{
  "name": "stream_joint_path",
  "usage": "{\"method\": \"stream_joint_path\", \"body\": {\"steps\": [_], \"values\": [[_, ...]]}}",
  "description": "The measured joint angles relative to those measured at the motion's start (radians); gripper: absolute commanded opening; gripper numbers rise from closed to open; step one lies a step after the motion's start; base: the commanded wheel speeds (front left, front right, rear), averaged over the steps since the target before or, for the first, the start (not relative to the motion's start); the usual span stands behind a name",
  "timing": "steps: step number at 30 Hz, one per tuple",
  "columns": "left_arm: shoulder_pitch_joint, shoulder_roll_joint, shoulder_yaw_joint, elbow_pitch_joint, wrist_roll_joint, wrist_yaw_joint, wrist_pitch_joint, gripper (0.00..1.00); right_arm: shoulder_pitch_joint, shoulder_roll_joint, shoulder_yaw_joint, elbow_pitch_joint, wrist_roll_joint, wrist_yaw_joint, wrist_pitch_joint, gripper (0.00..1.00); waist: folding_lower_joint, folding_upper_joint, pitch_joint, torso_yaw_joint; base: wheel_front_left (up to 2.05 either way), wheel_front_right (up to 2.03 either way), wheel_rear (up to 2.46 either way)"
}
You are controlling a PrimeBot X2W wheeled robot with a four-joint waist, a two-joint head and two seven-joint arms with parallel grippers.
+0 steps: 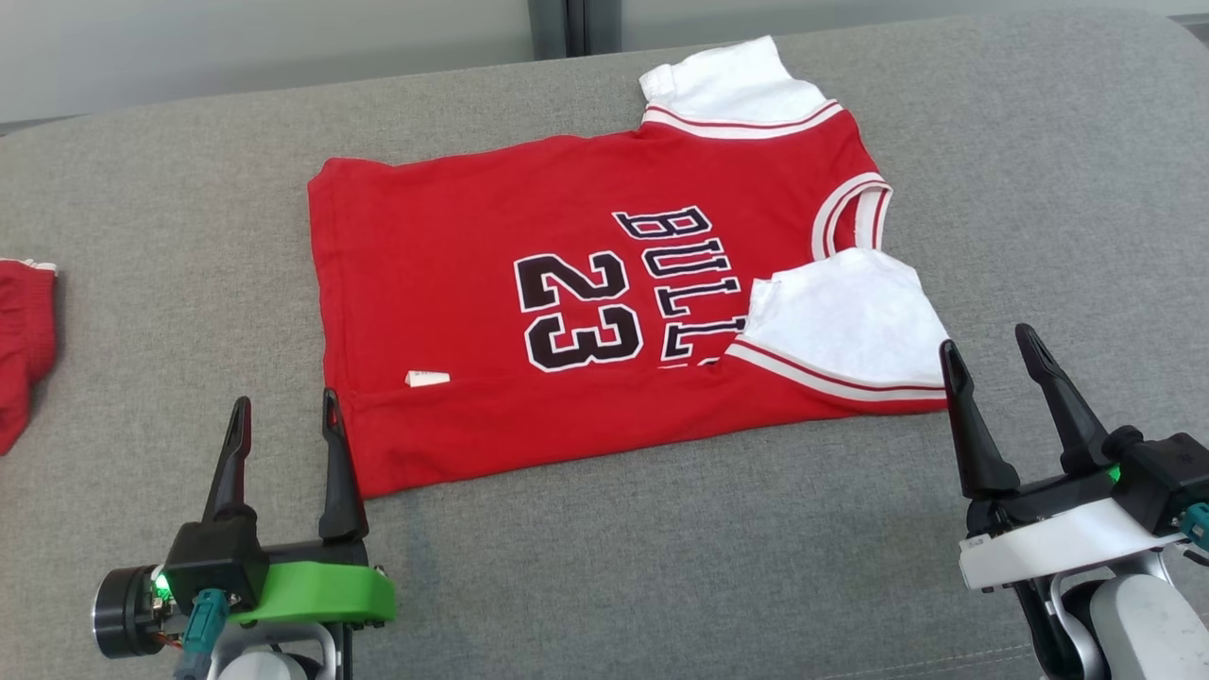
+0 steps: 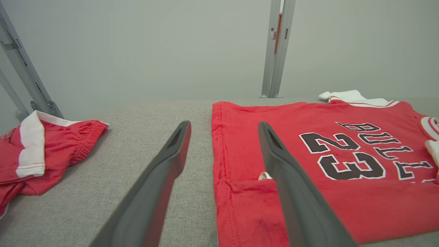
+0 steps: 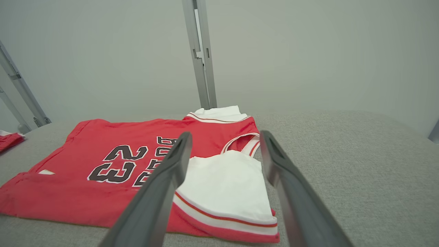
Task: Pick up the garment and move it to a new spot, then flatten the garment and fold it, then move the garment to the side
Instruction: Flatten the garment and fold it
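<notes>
1. Although one sleeve is folded in over its lettering, the garment (image 1: 567, 312) lies spread flat, a red jersey with "23" printed in black. It sits in the middle of the grey padded surface (image 1: 661, 567), with its hem towards the robot's left and its collar towards the right.
2. Its near sleeve (image 1: 850, 316) is white with red trim and covers part of the "BULLS" lettering. The far sleeve (image 1: 727, 80) points away from the robot, and a small white tag (image 1: 427, 379) lies near the hem.
3. At the near hem corner, the left claw (image 1: 286, 397) stands with its fingers spread and nothing between them. In the left wrist view the hem edge runs up between the two fingers, with the right-hand finger over red cloth. That finger does not touch the cloth.
4. Just beside the near sleeve's outer edge, the right claw (image 1: 986, 339) is also spread wide and empty. In the right wrist view the white sleeve lies between its fingers.
5. Well apart at the surface's left edge lies a second red piece (image 1: 24, 331) with white trim.
6. Behind everything, a metal post (image 2: 276, 48) stands against a pale wall (image 2: 137, 51).
</notes>
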Motion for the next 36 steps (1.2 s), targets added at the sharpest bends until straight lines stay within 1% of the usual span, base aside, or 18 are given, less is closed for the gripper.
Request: {"method": "stream_joint_path", "body": {"steps": [5, 8, 10, 14, 18, 23, 24, 25, 26, 27, 28, 32, 36], "values": [[-0.012, 0.002, -0.002, 0.031, -0.001, -0.008, 0.003, 1.0, -0.009, -0.003, 0.004, 0.011, 0.01, 0.0, 0.003, 1.0, 0.0, 0.0, 0.017, 0.001, 0.0, 0.0, 0.0], [-0.023, 0.0, -0.01, 0.085, -0.019, -0.02, 0.034, 1.0, -0.021, -0.014, 0.008, 0.056, 0.025, 0.0, 0.015, 1.0, 0.0, 0.0, 0.038, 0.002, 0.0, 0.0, 0.0], [-0.037, -0.001, -0.011, 0.131, -0.04, -0.034, 0.048, 1.0, -0.03, -0.024, 0.012, 0.113, 0.043, 0.0, 0.022, 1.0, 0.0, 0.0, 0.057, 0.003, 0.0, 0.0, 0.0], [-0.063, -0.007, -0.02, 0.213, -0.072, -0.044, 0.085, 1.0, -0.072, -0.039, 0.029, 0.245, 0.079, 0.0, 0.024, 1.0, 0.0, 0.0, 0.095, 0.008, 0.0, 0.0, 0.0], [-0.092, -0.012, -0.026, 0.266, -0.095, -0.053, 0.109, 1.0, -0.142, -0.048, 0.056, 0.359, 0.125, 0.0, 0.02, 1.0, 0.0001, 0.0, 0.126, 0.015, 0.0, 0.0, 0.0], [-0.137, -0.015, -0.033, 0.313, -0.146, -0.09, 0.157, 1.0, -0.227, -0.06, 0.106, 0.47, 0.18, 0.0, 0.014, 1.0, 0.0001, 0.0, 0.147, 0.025, 0.0, 0.0, 0.0], [-0.145, -0.015, -0.035, 0.319, -0.153, -0.1, 0.17, 0.82, -0.243, -0.062, 0.12, 0.485, 0.191, 0.0, 0.012, 1.0, 0.0001, 0.0, 0.149, 0.028, 0.0, 0.0, 0.0], [-0.152, -0.014, -0.039, 0.323, -0.161, -0.112, 0.185, 0.39, -0.257, -0.064, 0.135, 0.5, 0.21, 0.0, 0.011, 1.0, 0.0001, 0.0, 0.15, 0.029, 0.0, 0.0, 0.0], [-0.156, -0.013, -0.04, 0.326, -0.166, -0.118, 0.193, 0.0, -0.266, -0.068, 0.149, 0.509, 0.222, 0.0, 0.011, 0.8, 0.0001, 0.0, 0.151, 0.031, 0.0, 0.0, 0.0], [-0.16, -0.012, -0.043, 0.328, -0.173, -0.127, 0.204, 0.0, -0.276, -0.074, 0.166, 0.521, 0.238, 0.0, 0.01, 0.45, 0.0, 0.0, 0.15, 0.032, 0.0, 0.0, 0.0], [-0.165, -0.01, -0.044, 0.33, -0.18, -0.133, 0.212, 0.0, -0.284, -0.079, 0.181, 0.528, 0.257, 0.0, 0.01, 0.0, 0.0, 0.0, 0.149, 0.032, 0.0, 0.0, 0.0], [-0.163, -0.004, -0.057, 0.323, -0.181, -0.144, 0.219, 0.0, -0.289, -0.091, 0.224, 0.529, 0.311, 0.001, 0.006, 0.0, 0.0, 0.0, 0.14, 0.034, 0.0, 0.0, 0.0], [-0.135, 0.013, -0.06, 0.3, -0.18, -0.145, 0.226, 0.0, -0.245, -0.107, 0.226, 0.5, 0.335, 0.001, 0.004, 0.0, 0.0001, 0.0, 0.119, 0.035, 0.0, 0.0, 0.0]]}}
